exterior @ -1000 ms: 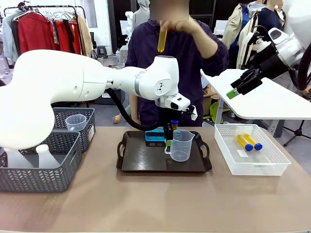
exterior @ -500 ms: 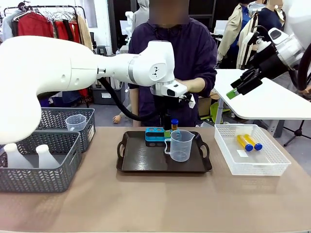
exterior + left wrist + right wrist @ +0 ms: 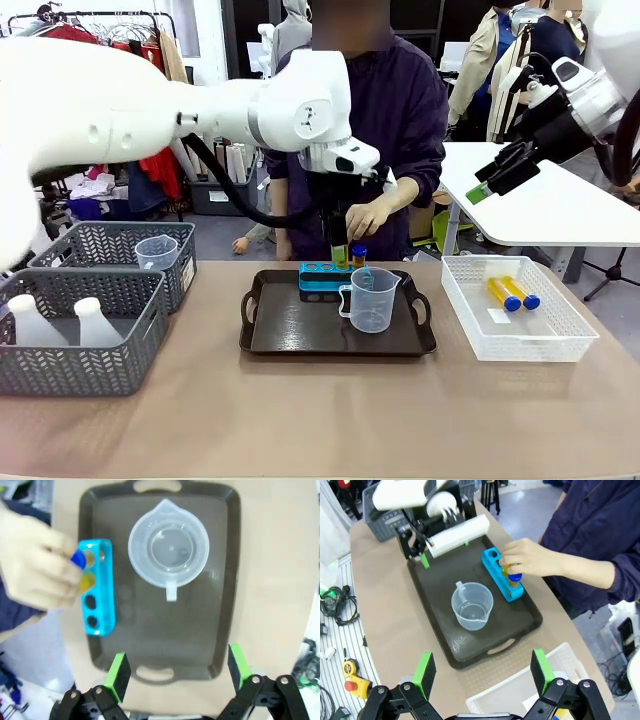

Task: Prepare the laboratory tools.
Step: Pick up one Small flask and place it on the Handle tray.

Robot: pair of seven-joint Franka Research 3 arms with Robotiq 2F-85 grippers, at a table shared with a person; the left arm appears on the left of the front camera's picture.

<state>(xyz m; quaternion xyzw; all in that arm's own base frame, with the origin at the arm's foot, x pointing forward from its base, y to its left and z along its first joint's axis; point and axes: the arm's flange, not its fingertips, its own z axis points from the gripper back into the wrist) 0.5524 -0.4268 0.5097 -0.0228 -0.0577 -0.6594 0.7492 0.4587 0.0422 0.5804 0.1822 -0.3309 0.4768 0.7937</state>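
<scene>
Yellow-filled tubes: a blue-capped tube [image 3: 359,255] stands in the blue rack [image 3: 318,279] at the black tray's [image 3: 300,332] far edge, where a person's hand [image 3: 366,214] seats another tube [image 3: 87,580] beside it, evidently loading the rack; two spare tubes [image 3: 510,293] lie in the white mesh basket [image 3: 530,350] at the surface's right edge. Clear measuring beaker [image 3: 373,298]: upright on the tray beside the rack. The left gripper [image 3: 178,669] hangs over the tray and the right gripper [image 3: 483,671] is raised aside, both with fingers spread and empty, apparently giving the hand room.
</scene>
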